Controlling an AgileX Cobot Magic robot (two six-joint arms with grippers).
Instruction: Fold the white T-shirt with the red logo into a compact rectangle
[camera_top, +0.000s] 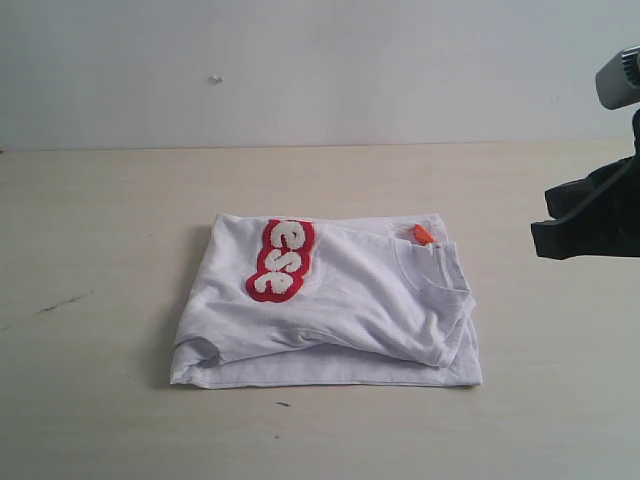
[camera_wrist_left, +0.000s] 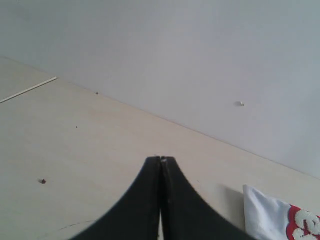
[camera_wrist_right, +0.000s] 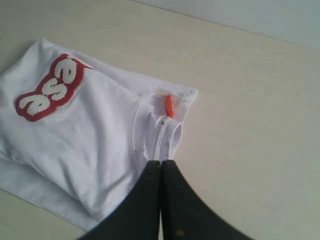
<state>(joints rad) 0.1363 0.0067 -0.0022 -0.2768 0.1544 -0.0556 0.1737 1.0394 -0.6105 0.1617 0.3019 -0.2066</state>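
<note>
Note: the red logo (camera_top: 281, 260) shows you only its last letters, "ese". The rest runs under the fold at the far edge of the white T-shirt (camera_top: 330, 300), whose top layer covers most of the lower layers. To the right of the T-shirt, the right arm (camera_top: 588, 222) is cut by the exterior view's edge, and the left wrist view gives you just one corner of the shirt, its logo clipped by the frame. You cannot read any print on the orange tag (camera_top: 423, 234) at the T-shirt's collar, and the speck (camera_top: 215, 78) on the wall (camera_top: 400, 70) beyond the shirt is too small to identify.
</note>
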